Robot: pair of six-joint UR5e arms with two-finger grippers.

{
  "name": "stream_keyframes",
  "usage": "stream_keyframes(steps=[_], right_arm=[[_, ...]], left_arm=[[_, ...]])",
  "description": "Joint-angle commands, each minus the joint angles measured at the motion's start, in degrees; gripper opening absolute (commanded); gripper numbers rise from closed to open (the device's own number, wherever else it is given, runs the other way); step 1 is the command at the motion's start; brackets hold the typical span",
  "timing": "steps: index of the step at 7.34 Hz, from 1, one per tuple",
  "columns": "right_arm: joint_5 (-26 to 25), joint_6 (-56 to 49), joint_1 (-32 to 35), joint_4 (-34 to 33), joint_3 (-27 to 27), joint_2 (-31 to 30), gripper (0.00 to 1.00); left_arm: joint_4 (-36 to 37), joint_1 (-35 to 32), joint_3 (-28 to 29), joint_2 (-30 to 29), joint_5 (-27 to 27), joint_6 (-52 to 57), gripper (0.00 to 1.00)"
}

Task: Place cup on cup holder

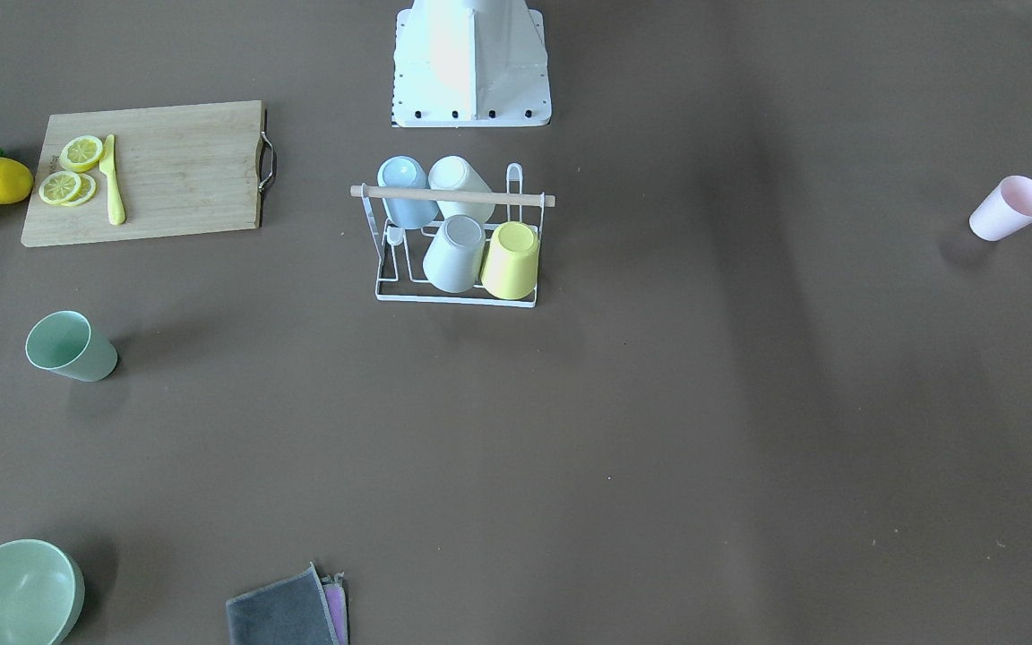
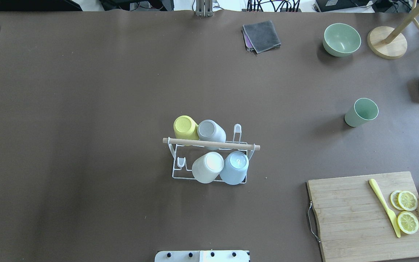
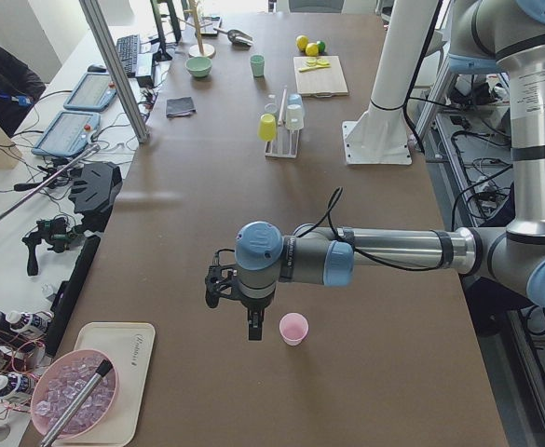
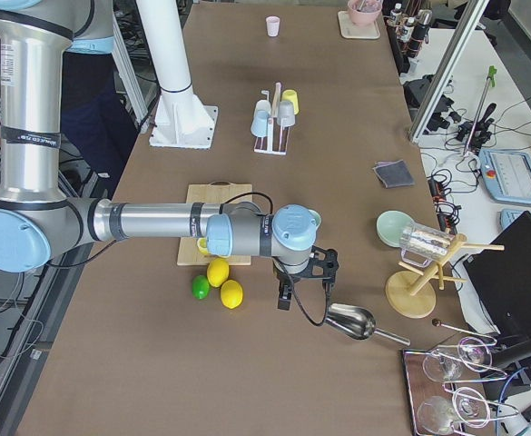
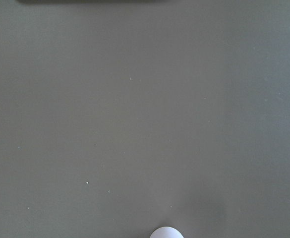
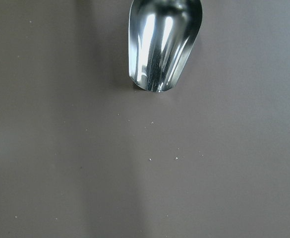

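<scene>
Two grippers show only in the side views, and both pairs of jaws are spread. The left gripper (image 3: 250, 326) hangs pointing down well above and to one side of the pink cup (image 3: 293, 328), not touching it. The right gripper (image 4: 283, 298) hangs over bare table (image 2: 86, 109) near a steel scoop (image 4: 350, 320), with nothing seen in its jaws. The pink cup stands upright, mouth up and empty, at the left end of the table, well apart from the holder (image 2: 209, 144) at the middle. It looks like a light, stiff plastic tumbler with a smooth tapered wall, likely slippery and easy to tip. The surest hold is probably a pinch on the rim, one finger inside and one outside, or across the upper wall where it is widest. It must then go mouth-down over a prong. A green cup (image 2: 361, 112), also upright and empty, stands on the right side, closer to the right gripper, and would handle the same way. The holder carries four inverted cups: a yellow cup (image 2: 184, 127) and a grey cup (image 2: 211, 130) on the far side of the rod, a white cup (image 2: 207, 167) and a blue cup (image 2: 235, 167) on the near side. Two prongs (image 2: 181, 162) look free, one at each end. Farther out, a green bowl (image 2: 341, 39) sits empty.
</scene>
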Motion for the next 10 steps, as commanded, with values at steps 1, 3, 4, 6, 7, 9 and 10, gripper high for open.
stream_keyframes(steps=[1, 3, 4, 6, 7, 9, 10], right_arm=[[0.0, 0.0, 0.0, 0.0, 0.0, 0.0, 1.00], [0.0, -0.1, 0.0, 0.0, 0.0, -0.1, 1.00], [0.0, -0.1, 0.0, 0.0, -0.1, 0.0, 1.00], [0.0, -0.1, 0.0, 0.0, 0.0, -0.1, 1.00], [0.0, -0.2, 0.0, 0.0, 0.0, -0.1, 1.00], [0.0, -0.2, 0.0, 0.0, 0.2, 0.0, 1.00], [0.0, -0.2, 0.0, 0.0, 0.4, 0.0, 1.00]], left_arm=[[-6.1, 0.1, 0.2, 1.6, -0.2, -0.4, 0.99], [-6.4, 0.8, -0.4, 0.3, 0.1, 0.3, 0.99], [-6.2, 4.0, -0.8, -1.4, 0.4, 0.2, 0.99], [-6.1, 10.0, -3.4, -3.3, 5.7, 0.2, 0.99], [-5.9, 14.2, -4.9, -3.1, 9.9, 0.2, 0.99], [-5.5, 20.9, -4.9, -3.0, 14.3, 0.2, 0.99], [-5.4, 24.1, -5.0, -2.5, 17.3, 0.2, 0.99]])
